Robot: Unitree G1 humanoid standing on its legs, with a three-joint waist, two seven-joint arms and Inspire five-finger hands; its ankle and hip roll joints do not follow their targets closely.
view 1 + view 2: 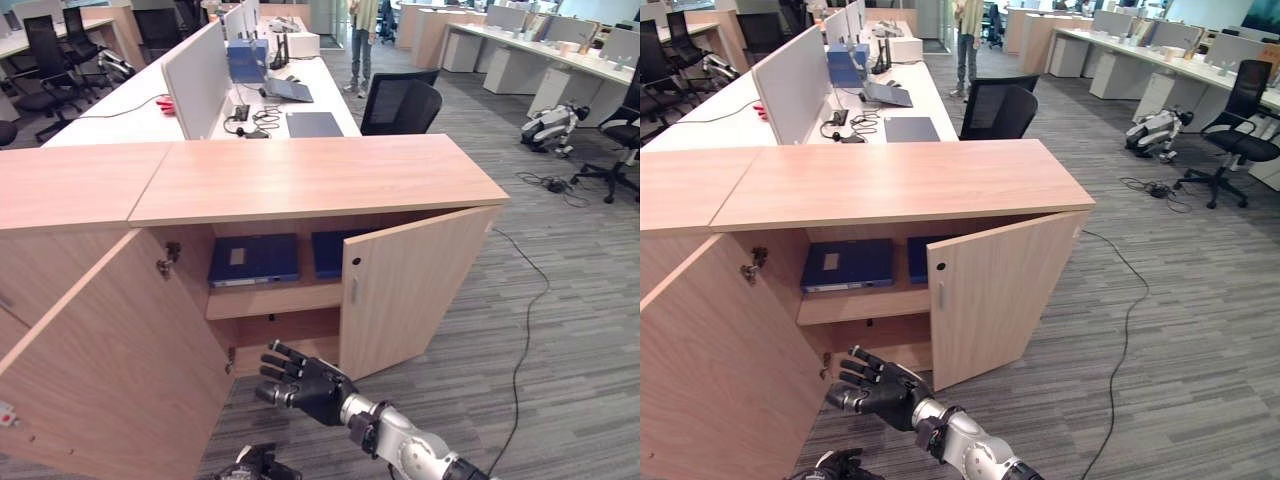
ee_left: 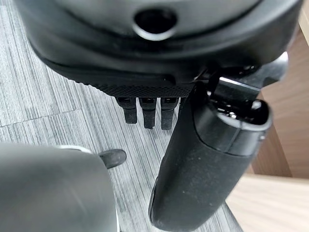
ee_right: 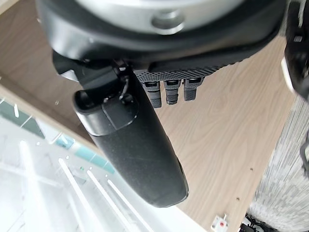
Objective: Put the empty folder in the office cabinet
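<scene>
The light wood office cabinet (image 1: 310, 175) stands with both doors open. On its upper shelf lie two blue folders: one (image 1: 253, 260) in plain sight, the other (image 1: 330, 252) half hidden behind the right door (image 1: 410, 285). My right hand (image 1: 300, 385) hovers low in front of the opening, near the lower compartment. Its fingers are relaxed, point at the cabinet and hold nothing; the right wrist view shows its thumb (image 3: 135, 145) straight against wood panel. My left hand (image 1: 255, 465) hangs low over the carpet, empty, with relaxed fingers (image 2: 145, 111).
The wide left door (image 1: 110, 360) swings out toward me on the left. A second cabinet (image 1: 70, 185) adjoins on the left. Behind are desks, a black office chair (image 1: 400, 105) and a standing person (image 1: 362, 40). A black cable (image 1: 525, 330) runs over the carpet at right.
</scene>
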